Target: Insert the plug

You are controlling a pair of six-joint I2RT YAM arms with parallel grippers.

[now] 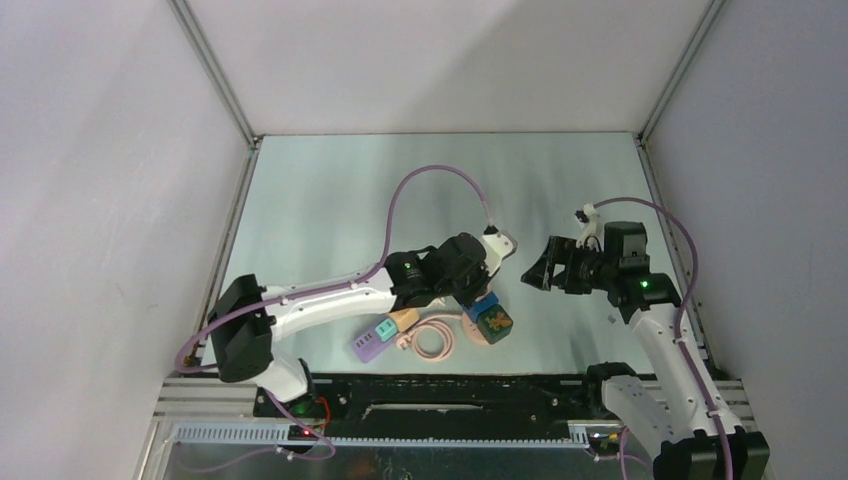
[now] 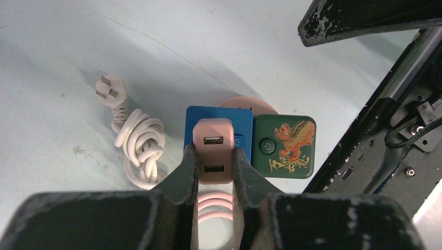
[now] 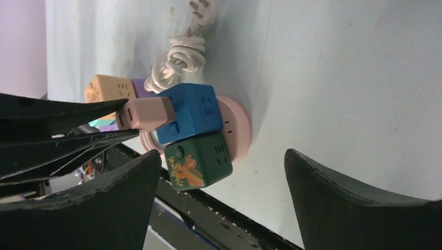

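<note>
My left gripper is shut on the pink plug, a small adapter with two USB ports facing the camera. In the right wrist view the pink plug sits flush against a face of the blue socket cube, and no prongs show. A green socket cube with a dragon print adjoins the blue one. Both rest on a round pink base. My right gripper stands wide open and empty, hovering apart from the cubes; in the top view it is to their right.
A white cord bundle with its white plug lies left of the cubes. A tan cube, a purple cube and a coiled pink cord sit near the table's front edge. The right gripper's finger shows top right.
</note>
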